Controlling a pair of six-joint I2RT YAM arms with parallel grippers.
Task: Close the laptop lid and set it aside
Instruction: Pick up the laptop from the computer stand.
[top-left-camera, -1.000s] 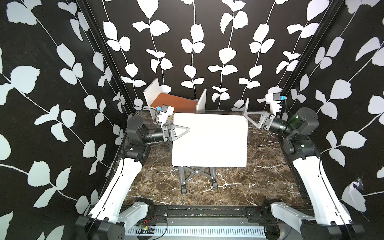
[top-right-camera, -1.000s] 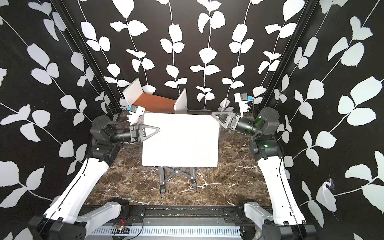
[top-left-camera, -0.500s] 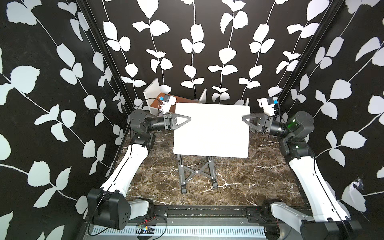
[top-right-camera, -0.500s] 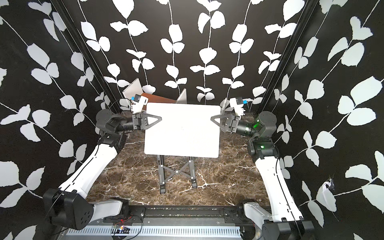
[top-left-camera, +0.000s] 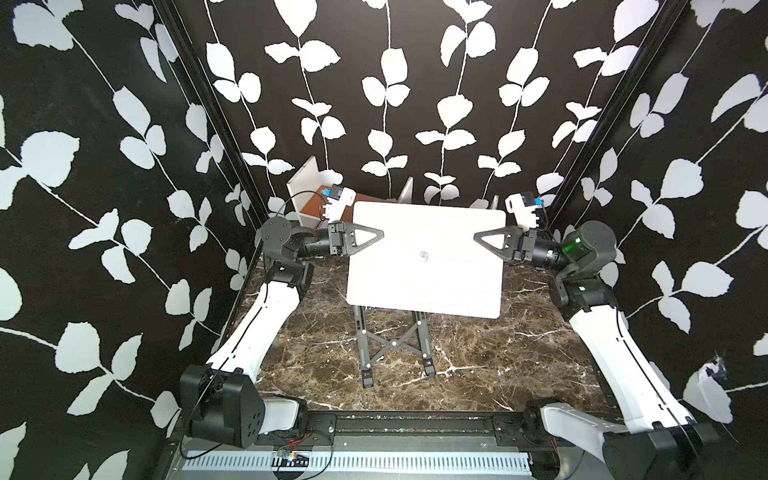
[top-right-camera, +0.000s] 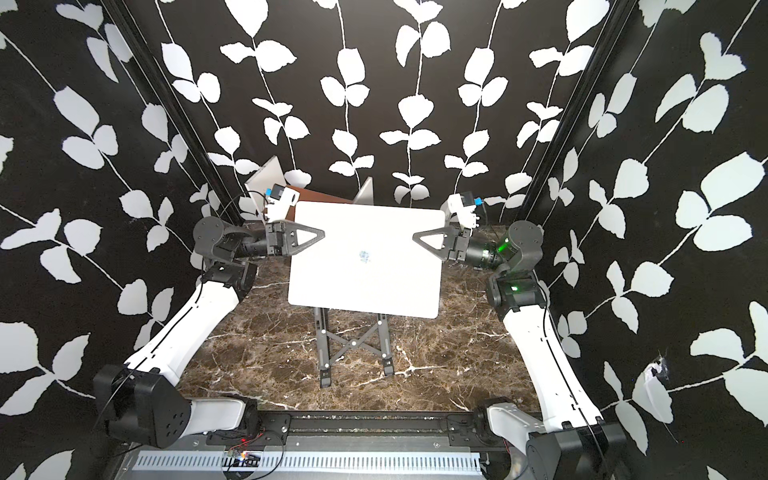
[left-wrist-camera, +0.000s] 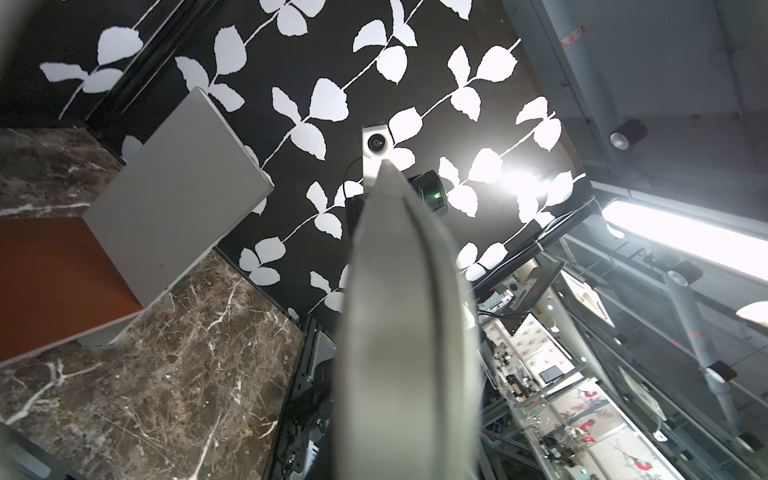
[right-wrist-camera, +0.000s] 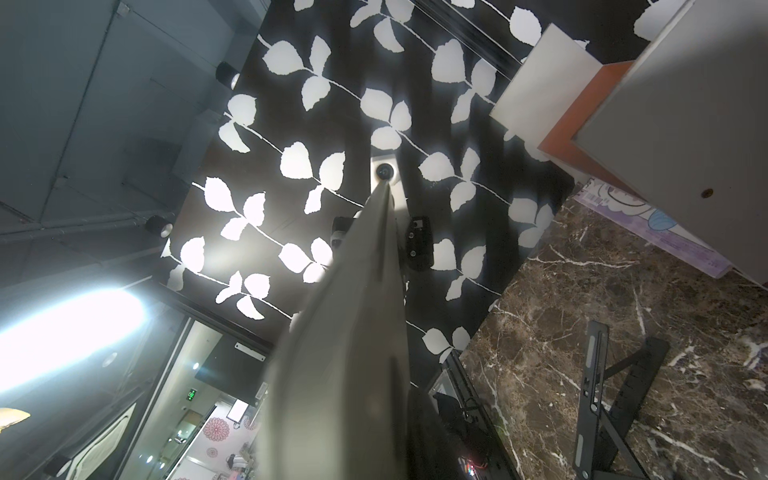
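The marble table (top-left-camera: 498, 357) carries a black stand (top-left-camera: 392, 344).

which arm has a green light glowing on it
The right arm: its dark wrist joint glows green; the left arm shows no such light.

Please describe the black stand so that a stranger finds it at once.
Start from the brown marble table. Over its middle is a closed silver laptop; the stand shows from under its near edge. Alone here, it is a black frame with crossed bars.
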